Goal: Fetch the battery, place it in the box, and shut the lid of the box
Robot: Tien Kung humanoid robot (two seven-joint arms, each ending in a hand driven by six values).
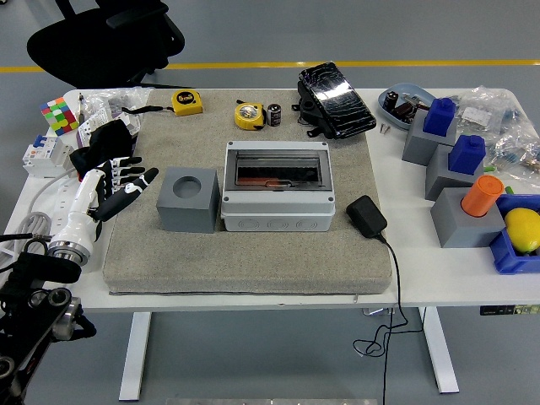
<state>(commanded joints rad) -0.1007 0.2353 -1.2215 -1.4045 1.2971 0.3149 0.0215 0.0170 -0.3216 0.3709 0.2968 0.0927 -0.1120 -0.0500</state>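
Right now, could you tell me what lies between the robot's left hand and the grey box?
In the head view, a grey cube with a round hole stands between the left hand and the box.

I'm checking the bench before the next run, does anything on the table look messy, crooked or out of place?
Mostly tidy. The grey box with the clear lid sits square on the grey mat. One oddity: the black power adapter lies askew at the mat's right edge, its cord dangling over the white table's front. The left hand hovers open at the mat's left edge.

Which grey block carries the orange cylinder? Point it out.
The nearest of the three right-side grey blocks: an orange cylinder stands on it, while the two behind carry blue pieces, and the left block shows an empty hole.
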